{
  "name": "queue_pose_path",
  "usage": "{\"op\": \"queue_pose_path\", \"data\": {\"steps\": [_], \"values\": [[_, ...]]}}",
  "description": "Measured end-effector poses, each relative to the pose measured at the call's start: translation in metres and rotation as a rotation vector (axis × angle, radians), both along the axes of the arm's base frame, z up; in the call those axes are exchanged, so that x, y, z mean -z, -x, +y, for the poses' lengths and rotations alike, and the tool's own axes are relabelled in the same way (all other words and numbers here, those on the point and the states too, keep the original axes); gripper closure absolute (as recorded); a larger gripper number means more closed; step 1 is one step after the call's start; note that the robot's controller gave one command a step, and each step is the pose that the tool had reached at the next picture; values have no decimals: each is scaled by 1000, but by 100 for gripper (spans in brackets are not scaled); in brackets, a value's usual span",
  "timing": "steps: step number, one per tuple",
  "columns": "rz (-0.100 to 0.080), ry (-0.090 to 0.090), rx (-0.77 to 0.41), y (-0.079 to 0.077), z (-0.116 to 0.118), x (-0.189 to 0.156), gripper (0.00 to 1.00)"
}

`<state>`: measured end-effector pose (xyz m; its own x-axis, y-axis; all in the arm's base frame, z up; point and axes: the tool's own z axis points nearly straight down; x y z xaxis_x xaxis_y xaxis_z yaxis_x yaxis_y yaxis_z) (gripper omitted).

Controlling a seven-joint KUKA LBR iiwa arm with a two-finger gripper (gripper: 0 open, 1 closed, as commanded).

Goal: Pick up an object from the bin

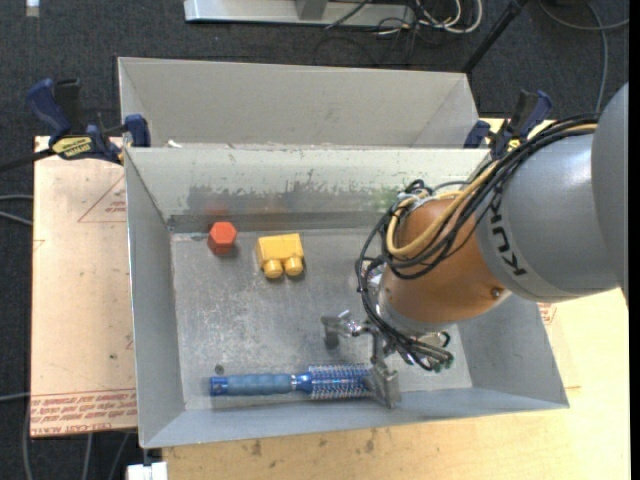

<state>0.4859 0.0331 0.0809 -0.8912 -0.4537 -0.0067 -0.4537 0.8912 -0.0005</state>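
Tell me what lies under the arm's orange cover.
Below the orange cover, the pincer hangs over grey bin floor, beside the bristle end of a blue brush. The floor directly under the cover is hidden, so anything there cannot be seen.

Robot lab: KUKA arm [560,218], metal bin [300,98]

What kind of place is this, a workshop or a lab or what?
Probably a robotics lab: a KUKA arm reaches into a grey metal bin holding a blue brush, a yellow block and a small red piece, with cables trailing over dark carpet behind.
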Motion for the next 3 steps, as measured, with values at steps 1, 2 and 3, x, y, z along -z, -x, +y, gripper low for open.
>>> {"op": "queue_pose_path", "data": {"steps": [1,2,3], "values": [[-15,1,-149,1,12,7,0],[0,1,-147,5,11,11,100],[-4,1,-23,-19,10,-132,100]]}}
